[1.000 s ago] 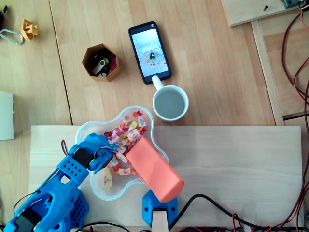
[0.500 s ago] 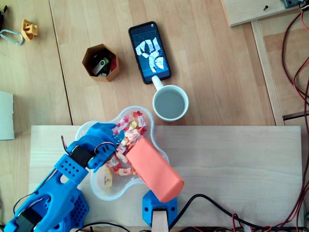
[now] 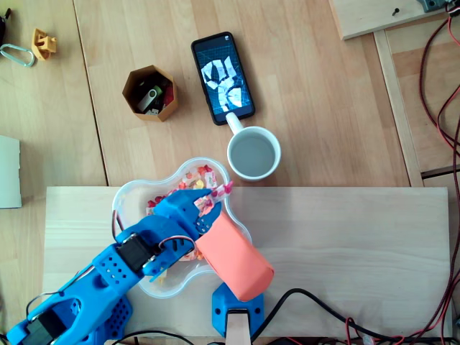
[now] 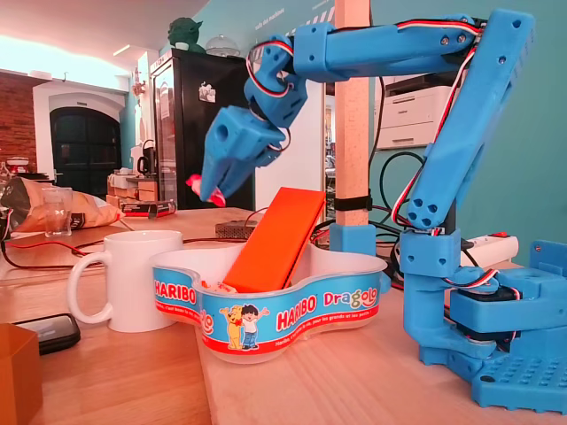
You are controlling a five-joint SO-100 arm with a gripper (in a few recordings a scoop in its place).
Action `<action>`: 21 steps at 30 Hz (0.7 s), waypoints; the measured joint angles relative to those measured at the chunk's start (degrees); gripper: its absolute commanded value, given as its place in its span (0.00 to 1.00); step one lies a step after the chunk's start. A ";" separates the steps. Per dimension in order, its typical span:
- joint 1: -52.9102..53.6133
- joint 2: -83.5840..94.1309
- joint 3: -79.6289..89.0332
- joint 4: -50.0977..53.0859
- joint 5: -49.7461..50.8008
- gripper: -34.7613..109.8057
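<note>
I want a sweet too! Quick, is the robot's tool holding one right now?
Tool: closed on a wrapped candy, above the bowl.

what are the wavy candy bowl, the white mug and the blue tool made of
Wavy clear candy bowl: thin glossy plastic, probably; see-through rim, printed label band. White mug: likely glazed ceramic, smooth with soft sheen. Blue tool: matt plastic, maybe 3D-printed, shut on a red-wrapped sweet.
</note>
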 measured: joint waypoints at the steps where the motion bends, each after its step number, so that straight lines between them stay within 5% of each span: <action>1: 0.00 -0.09 -1.05 -0.18 0.97 0.22; 14: -0.97 -26.89 -15.64 -23.91 0.97 0.22; 21: -1.05 -30.06 -20.57 -26.10 -0.97 0.22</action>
